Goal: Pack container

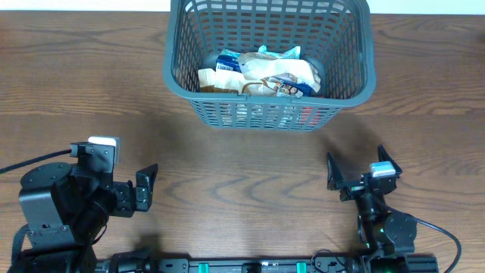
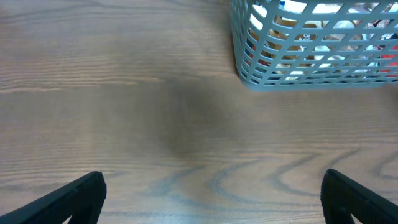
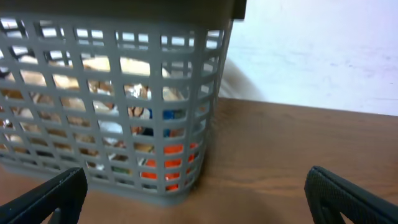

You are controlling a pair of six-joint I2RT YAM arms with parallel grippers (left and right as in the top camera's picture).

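The grey lattice container (image 1: 176, 45) stands at the far middle of the table and holds several packets (image 1: 261, 73), white, tan and blue, with something red low at its front right. It shows in the left wrist view (image 2: 249, 74) at top right and fills the left of the right wrist view (image 3: 214, 93). My left gripper (image 1: 148, 186) is open and empty near the front left, its fingers at the bottom corners of its wrist view (image 2: 211, 196). My right gripper (image 1: 356, 173) is open and empty at the front right, facing the container's right corner (image 3: 193, 193).
The wooden table (image 1: 242, 159) lies bare between the two arms and the container. A white wall (image 3: 323, 50) rises behind the table's far edge. A black rail (image 1: 250, 265) runs along the front edge.
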